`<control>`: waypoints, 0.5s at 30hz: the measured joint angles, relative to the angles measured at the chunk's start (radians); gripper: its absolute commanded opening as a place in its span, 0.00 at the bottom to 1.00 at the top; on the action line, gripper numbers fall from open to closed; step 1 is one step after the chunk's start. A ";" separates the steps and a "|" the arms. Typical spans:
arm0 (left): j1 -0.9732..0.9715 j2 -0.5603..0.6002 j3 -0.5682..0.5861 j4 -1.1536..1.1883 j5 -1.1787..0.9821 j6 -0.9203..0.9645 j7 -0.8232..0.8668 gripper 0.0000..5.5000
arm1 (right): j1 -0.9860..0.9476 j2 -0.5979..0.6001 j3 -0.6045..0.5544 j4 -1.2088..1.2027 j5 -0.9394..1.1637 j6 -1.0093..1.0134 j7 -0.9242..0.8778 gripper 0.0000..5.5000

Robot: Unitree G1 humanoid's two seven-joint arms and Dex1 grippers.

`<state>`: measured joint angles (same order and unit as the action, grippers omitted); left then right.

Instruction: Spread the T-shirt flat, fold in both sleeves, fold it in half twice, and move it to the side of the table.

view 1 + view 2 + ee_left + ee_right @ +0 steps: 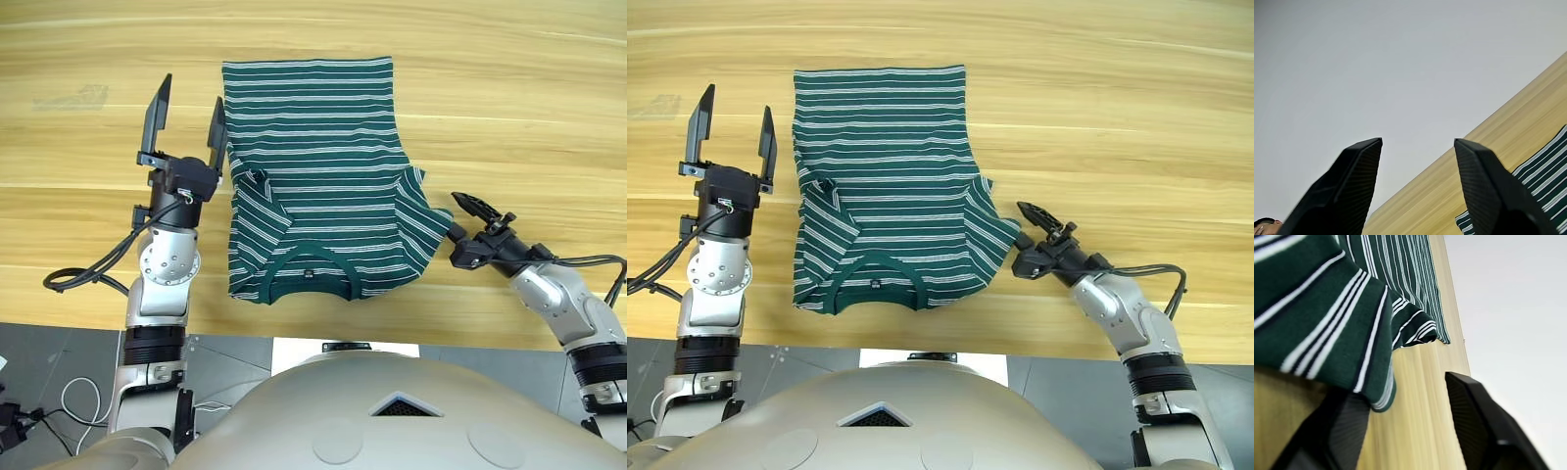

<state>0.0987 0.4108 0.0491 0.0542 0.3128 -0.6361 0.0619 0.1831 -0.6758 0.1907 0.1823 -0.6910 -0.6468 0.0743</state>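
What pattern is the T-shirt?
The T-shirt is dark green with thin white stripes; clearest in the left eye view.

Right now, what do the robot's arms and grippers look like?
The left arm and right arm are silver-grey with black collars. The left gripper and right gripper each have two flat, black, tapering fingers, ribbed inside. Black cables loop off both wrists.

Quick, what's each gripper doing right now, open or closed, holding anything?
Left gripper: open, holding nothing, beside the T-shirt.
Right gripper: open at the T-shirt's edge, not clamped on it.
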 measured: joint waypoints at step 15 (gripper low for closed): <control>-0.026 -0.029 -0.026 0.041 0.000 -0.021 -0.003 0.50 | -0.022 -0.025 0.033 0.008 0.030 -0.011 -0.011 0.01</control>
<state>0.0730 0.3819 0.0226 0.0954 0.3123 -0.6567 0.0591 0.1612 -0.7010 0.2239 0.1901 -0.6614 -0.6582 0.0634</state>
